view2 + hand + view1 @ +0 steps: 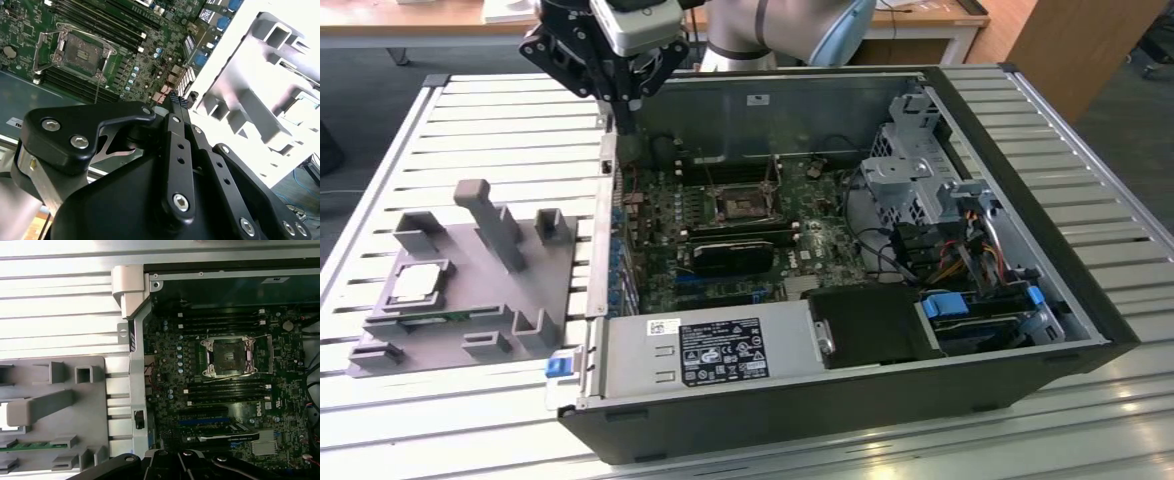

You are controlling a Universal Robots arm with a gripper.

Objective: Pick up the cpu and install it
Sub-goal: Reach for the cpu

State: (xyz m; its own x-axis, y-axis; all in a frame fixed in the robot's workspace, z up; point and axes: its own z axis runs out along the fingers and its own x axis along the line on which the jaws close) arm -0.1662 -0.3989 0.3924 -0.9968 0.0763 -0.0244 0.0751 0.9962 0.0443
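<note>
The fingers [173,131] of the gripper [626,125] are pressed together with nothing between them. They hang over the wall of the open computer case [854,405] on the exterior view's left. The socket [744,205] inside is empty. The cpu [420,283] lies well apart, on the grey holder [487,290] on the worktop [494,120].

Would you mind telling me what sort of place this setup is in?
Probably a robotics lab bench for computer assembly: an open computer case lies on a slatted metal table, a grey fixture beside it holds the cpu, and the gripper hangs above the case's edge.
</note>
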